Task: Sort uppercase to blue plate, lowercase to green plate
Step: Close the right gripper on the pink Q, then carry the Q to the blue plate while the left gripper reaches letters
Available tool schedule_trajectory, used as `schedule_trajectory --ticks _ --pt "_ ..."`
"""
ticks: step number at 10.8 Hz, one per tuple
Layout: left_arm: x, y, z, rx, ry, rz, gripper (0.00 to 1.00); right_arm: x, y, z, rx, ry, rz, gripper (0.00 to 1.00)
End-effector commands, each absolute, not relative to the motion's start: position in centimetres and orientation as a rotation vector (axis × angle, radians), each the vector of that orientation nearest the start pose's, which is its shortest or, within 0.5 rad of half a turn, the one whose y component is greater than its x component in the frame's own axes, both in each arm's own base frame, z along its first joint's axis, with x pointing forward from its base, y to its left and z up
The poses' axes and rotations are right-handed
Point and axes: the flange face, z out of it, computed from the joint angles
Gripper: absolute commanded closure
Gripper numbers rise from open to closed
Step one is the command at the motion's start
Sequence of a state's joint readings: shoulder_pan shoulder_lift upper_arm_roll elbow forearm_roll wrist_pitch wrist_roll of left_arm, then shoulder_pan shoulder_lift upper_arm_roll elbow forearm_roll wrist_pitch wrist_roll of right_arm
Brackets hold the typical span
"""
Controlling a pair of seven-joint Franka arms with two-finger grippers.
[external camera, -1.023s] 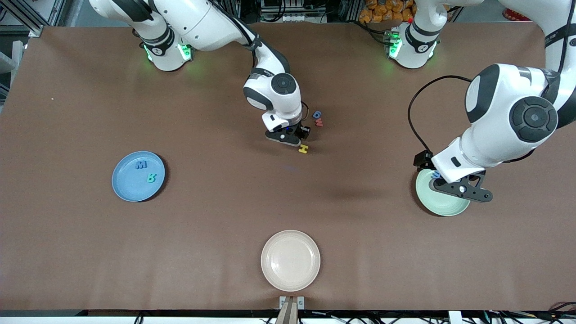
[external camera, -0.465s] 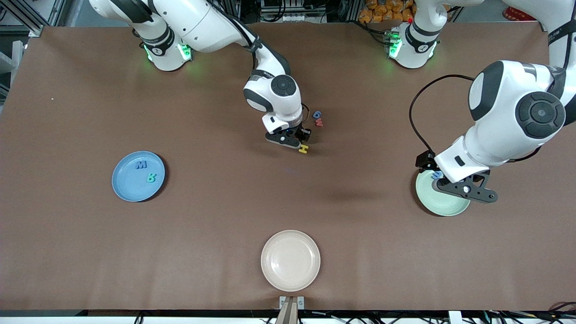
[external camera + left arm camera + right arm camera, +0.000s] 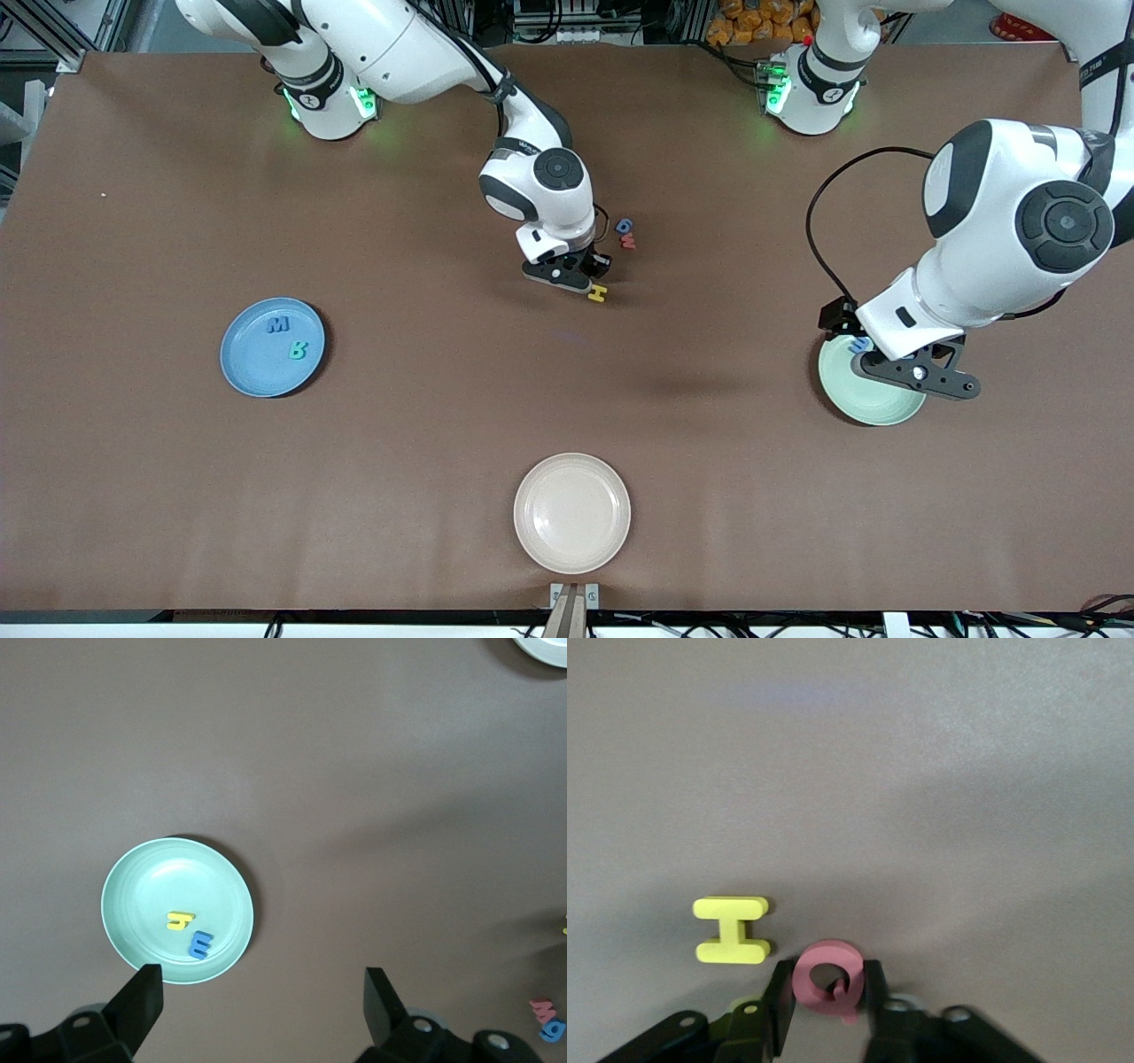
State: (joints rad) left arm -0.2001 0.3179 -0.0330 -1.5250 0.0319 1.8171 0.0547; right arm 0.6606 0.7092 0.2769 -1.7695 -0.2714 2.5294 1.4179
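Observation:
My right gripper [image 3: 578,271] is down at the table's middle, shut on the red Q [image 3: 828,979], with a finger against each side of it. The yellow H [image 3: 598,292] lies right beside it, also in the right wrist view [image 3: 732,929]. The blue g [image 3: 625,226] and dark red w [image 3: 628,241] lie close by, nearer the bases. The blue plate [image 3: 257,368] holds the blue M [image 3: 278,325] and the teal letter [image 3: 298,351]. My left gripper [image 3: 263,992] is open and empty over the green plate [image 3: 128,890], which holds the small yellow h [image 3: 180,920] and blue m [image 3: 200,944].
An empty cream plate [image 3: 572,512] sits near the table's front edge, at the middle. The green plate [image 3: 873,399] is toward the left arm's end and the blue plate toward the right arm's end.
My right gripper has shifted slightly toward the yellow H. My left gripper has drifted a little toward the left arm's end over the green plate. The letters on the plates have not moved.

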Motion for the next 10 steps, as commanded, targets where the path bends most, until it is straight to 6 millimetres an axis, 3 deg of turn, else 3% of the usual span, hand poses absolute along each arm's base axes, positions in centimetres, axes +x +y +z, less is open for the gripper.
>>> schedule_trajectory --ticks 1,4,6,9,10 --pt "63.7 -14.6 48.1 -3.089 0.469 0.043 0.0 41.1 53.3 17.0 -3.006 0.504 -0.041 0.76" --pt "63.6 -14.8 48.2 -3.088 0.474 0.041 0.0 42.2 52.4 17.3 -3.012 0.507 -0.047 0.78" --pt "63.1 -17.0 48.4 -3.088 0.492 0.034 0.0 43.7 50.7 17.7 -3.063 0.469 -0.033 0.78" --pt "62.8 -18.3 48.5 -3.109 0.426 0.033 0.0 46.4 48.0 18.6 -3.117 0.379 -0.017 0.78" --pt "62.1 -20.1 48.4 -3.113 0.369 0.039 0.0 48.0 46.2 18.6 -3.136 0.336 -0.006 0.78"
